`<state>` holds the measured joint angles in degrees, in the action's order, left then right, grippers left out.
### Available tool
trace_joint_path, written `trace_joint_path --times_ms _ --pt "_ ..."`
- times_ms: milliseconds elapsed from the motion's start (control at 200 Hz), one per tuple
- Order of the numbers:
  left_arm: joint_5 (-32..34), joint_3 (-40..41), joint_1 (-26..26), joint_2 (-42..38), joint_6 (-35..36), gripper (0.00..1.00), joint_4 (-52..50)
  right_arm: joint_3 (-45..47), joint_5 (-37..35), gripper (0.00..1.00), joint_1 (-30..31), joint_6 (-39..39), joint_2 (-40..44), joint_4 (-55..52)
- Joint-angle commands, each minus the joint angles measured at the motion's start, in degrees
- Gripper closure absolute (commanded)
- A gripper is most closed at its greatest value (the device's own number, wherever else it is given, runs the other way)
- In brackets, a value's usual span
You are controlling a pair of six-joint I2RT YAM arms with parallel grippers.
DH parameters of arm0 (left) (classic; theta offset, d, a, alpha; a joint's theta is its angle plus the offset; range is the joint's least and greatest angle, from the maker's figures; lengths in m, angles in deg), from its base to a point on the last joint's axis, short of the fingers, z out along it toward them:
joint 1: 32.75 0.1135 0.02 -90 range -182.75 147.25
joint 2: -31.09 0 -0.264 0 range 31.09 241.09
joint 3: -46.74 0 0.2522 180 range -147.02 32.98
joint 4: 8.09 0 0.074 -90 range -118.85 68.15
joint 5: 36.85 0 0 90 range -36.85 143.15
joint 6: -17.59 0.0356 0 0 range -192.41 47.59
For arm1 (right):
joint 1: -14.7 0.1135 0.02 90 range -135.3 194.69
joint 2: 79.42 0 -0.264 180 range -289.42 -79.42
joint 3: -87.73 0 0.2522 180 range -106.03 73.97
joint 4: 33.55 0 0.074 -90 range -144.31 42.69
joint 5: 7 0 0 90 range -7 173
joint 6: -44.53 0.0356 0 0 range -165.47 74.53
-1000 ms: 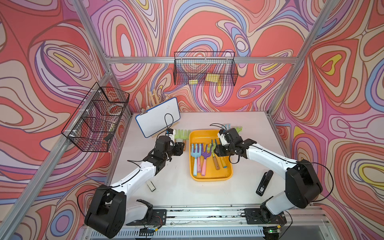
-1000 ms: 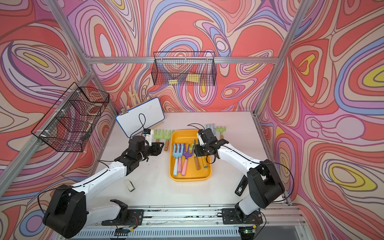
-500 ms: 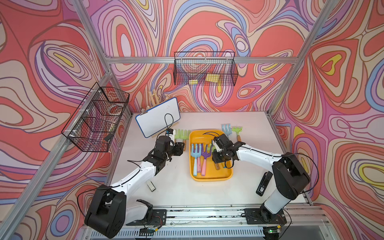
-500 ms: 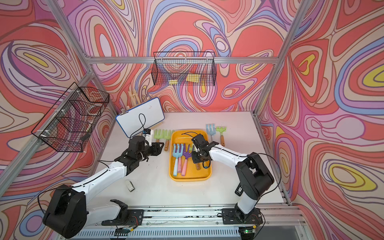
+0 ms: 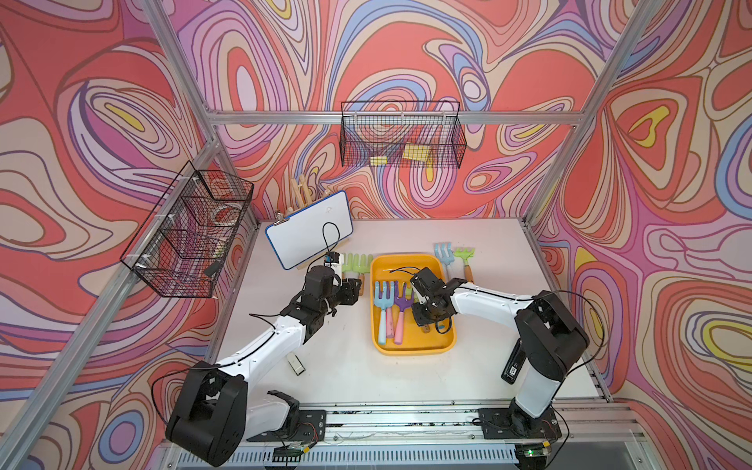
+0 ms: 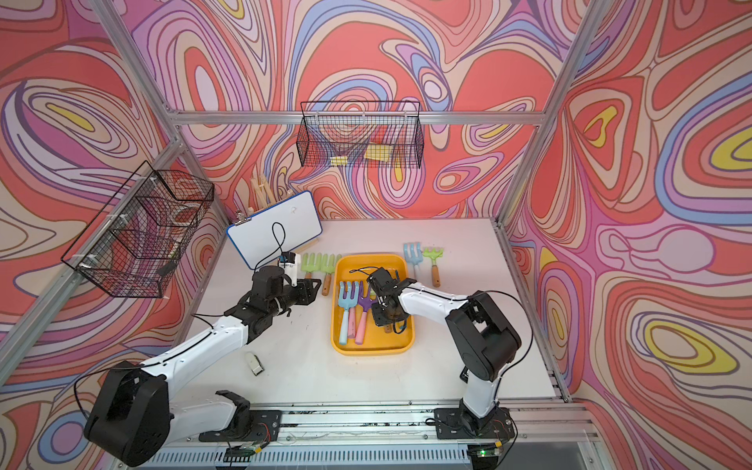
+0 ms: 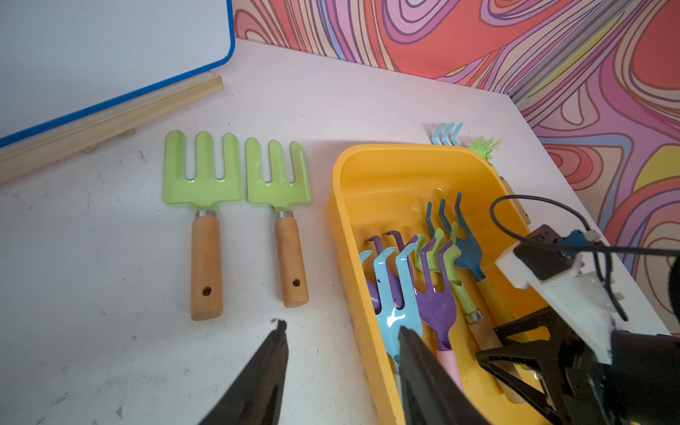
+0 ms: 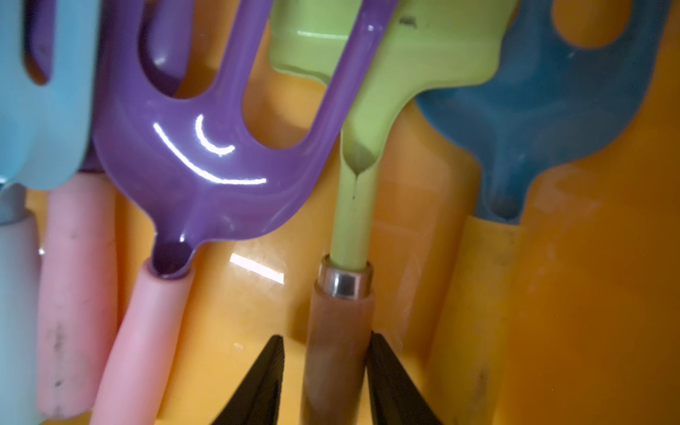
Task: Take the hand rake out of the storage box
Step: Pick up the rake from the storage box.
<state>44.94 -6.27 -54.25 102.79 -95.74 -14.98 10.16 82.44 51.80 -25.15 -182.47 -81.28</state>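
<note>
The yellow-orange storage box (image 5: 411, 350) (image 6: 372, 350) lies mid-table and holds several hand rakes. In the right wrist view a green rake (image 8: 423, 62) with a wooden handle (image 8: 336, 312) lies between a purple rake (image 8: 206, 158) and a dark blue one (image 8: 552, 110). My right gripper (image 8: 325, 335) (image 5: 423, 321) is down in the box, straddling that wooden handle. One finger touches it; a narrow gap remains at the other. My left gripper (image 7: 342, 326) (image 5: 354, 291) hovers open and empty over the table, left of the box.
Two green rakes (image 7: 202, 176) (image 7: 277, 176) lie on the table left of the box; a light blue rake (image 5: 443, 254) and a green one (image 5: 464, 256) lie right of it. A whiteboard (image 5: 309, 234) leans at back left. A black device (image 5: 514, 362) lies near the right arm.
My right gripper moved from the box's far right end down into the box, and its jaws narrowed around the green rake's wooden handle. The left arm stayed still.
</note>
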Motion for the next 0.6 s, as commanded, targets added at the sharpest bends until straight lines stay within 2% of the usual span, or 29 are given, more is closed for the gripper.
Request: trace_joint_path --times_ms 0,170,345,596 --pt "-0.09 -0.40 -0.17 0.28 1.05 0.47 0.37 -1.55 -1.54 0.61 0.25 1.13 -2.88 -0.63" --pt "-0.14 -0.45 -0.14 0.28 1.01 0.47 0.33 -2.70 -3.05 0.70 0.25 1.78 -4.45 -0.81" --pt "-0.11 -0.51 -0.15 0.37 1.03 0.46 0.39 -2.88 -5.09 0.78 0.42 2.08 -1.98 -0.73" --pt "-0.14 -0.62 -0.13 0.45 0.96 0.46 0.17 -4.12 -11.46 0.84 2.07 1.74 1.12 -2.38"
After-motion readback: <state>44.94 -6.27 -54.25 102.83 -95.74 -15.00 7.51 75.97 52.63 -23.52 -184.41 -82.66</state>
